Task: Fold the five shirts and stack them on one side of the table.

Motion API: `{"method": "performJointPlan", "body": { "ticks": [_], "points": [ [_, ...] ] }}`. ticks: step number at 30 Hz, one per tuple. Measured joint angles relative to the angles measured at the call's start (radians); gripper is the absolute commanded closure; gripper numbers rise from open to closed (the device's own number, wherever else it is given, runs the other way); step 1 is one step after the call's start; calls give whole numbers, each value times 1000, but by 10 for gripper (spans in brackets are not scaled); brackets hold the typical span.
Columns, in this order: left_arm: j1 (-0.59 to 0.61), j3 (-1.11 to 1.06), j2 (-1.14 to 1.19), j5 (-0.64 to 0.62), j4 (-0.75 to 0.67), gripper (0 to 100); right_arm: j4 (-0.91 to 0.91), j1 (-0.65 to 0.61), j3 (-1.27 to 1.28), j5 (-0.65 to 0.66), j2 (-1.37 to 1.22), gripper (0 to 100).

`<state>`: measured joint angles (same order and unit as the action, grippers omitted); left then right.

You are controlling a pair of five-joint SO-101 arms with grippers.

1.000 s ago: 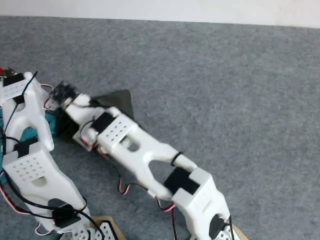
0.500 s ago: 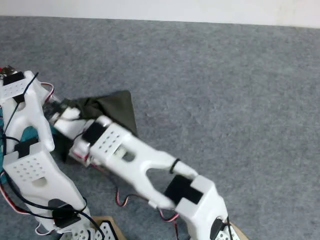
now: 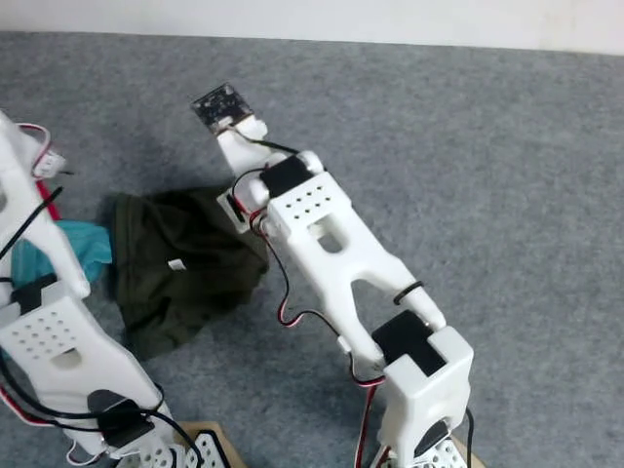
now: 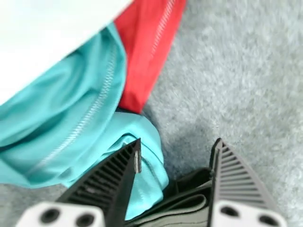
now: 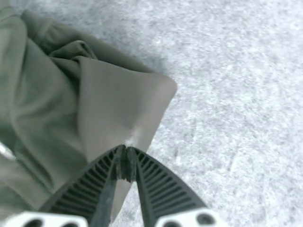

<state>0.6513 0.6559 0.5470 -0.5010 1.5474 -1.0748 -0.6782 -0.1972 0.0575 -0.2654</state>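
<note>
Rough, matt grey felt-like covering on the table (image 3: 487, 146). Soft, matt cloth in the dark olive shirt (image 3: 180, 268). Smoother cloth with a faint sheen in the teal shirt (image 4: 61, 113) and the red shirt (image 4: 151, 52), both with pale stitched seams. Smooth white plastic, slightly glossy, on the right arm (image 3: 331, 244) and the left arm (image 3: 58, 336), with black plastic blocks at the joints. Ribbed matt black plastic on the fingers (image 5: 156, 184) of the right gripper (image 5: 127, 158) and on the left gripper (image 4: 178, 144). Glossy red and black insulation on the wires (image 3: 281, 310). Bare tan, wood-like board (image 3: 210, 439) at the near edge.
</note>
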Motion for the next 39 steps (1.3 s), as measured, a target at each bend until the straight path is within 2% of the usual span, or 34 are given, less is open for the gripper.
{"method": "performJointPlan", "body": {
  "ticks": [5, 15, 21, 24, 30, 32, 39],
  "points": [
    [-23, 12, 0, 2, 103, 744, 14, 15, 0, -57, 0, 993],
    [-195, -54, 0, 69, 195, 749, 14, -8, 2, -77, -109, 993],
    [-239, -157, 0, 149, 201, 926, 14, -8, 2, -83, -118, 993],
    [-256, -187, -31, 183, 201, 937, 14, -8, 2, -83, -118, 992],
    [-258, -328, -239, 204, 201, 963, 14, -8, 2, -83, -118, 992],
    [-258, -425, -304, 238, 184, 997, 14, -8, 2, -83, -118, 992],
    [-258, -787, -517, 270, -34, 995, 14, -8, 2, -83, -118, 992]
  ]
}}
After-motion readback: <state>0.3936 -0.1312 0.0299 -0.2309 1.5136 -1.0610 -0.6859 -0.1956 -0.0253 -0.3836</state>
